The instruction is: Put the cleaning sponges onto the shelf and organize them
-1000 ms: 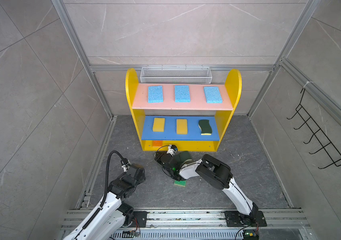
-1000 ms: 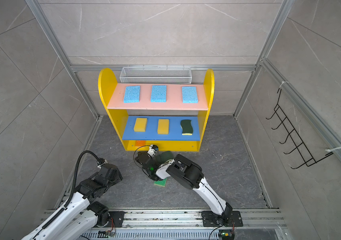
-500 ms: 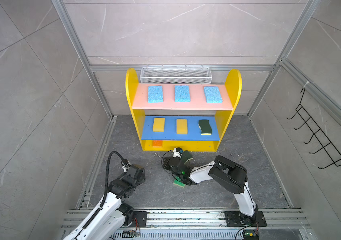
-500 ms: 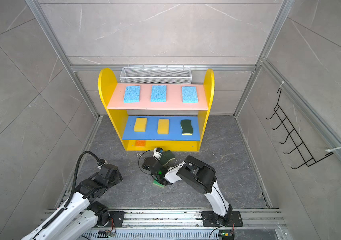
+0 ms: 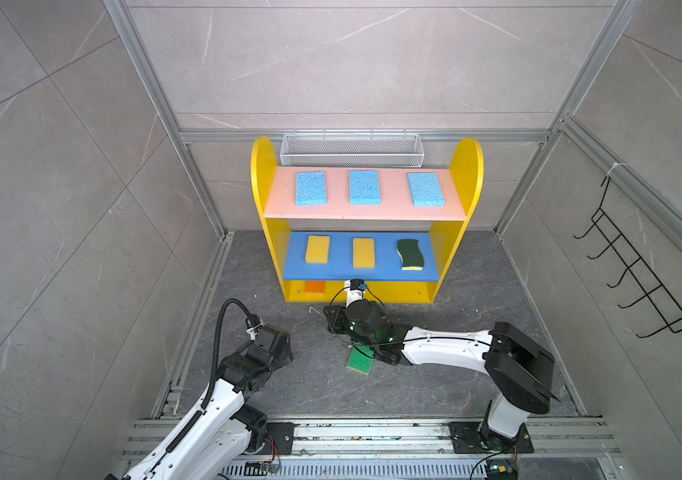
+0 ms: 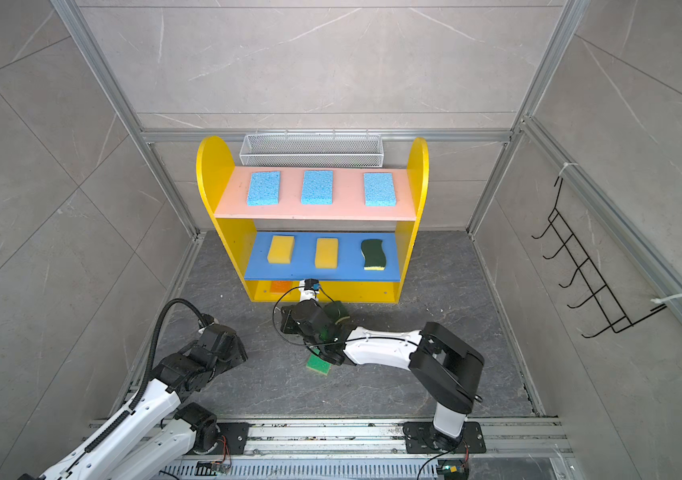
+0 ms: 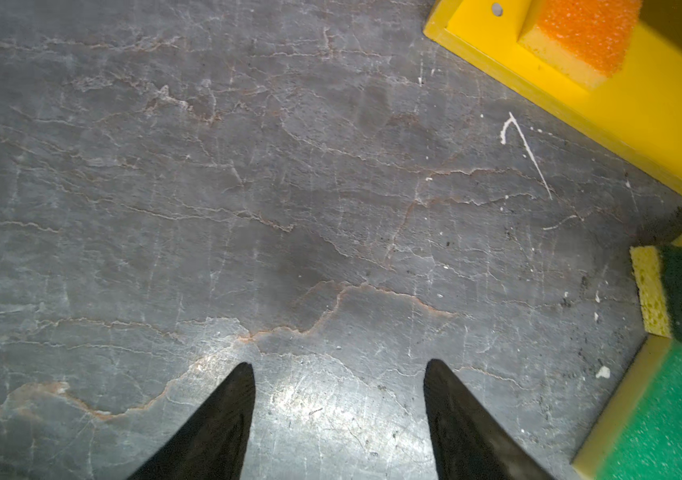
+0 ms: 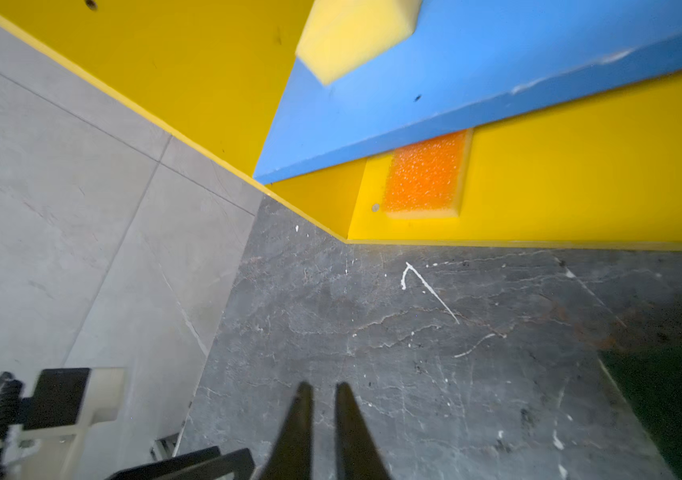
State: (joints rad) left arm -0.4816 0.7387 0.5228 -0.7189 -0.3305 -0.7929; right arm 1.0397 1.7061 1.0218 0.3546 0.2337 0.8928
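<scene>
Left claw (image 7: 339, 363) parted and empty above the table (image 5: 455, 374), right claw (image 8: 322, 384) barely parted, empty, bright green sponge (image 5: 360, 360) on table at 6 o'clock from the shelf (image 5: 263, 174), dark-green sponge (image 6: 337, 311) between them

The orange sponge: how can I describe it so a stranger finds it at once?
Find the yellow-sided shelf by the back wall and look at its lowest level, under the blue board. Near the left end, seen from above, lies the orange sponge, partly hidden, the only orange one.
</scene>
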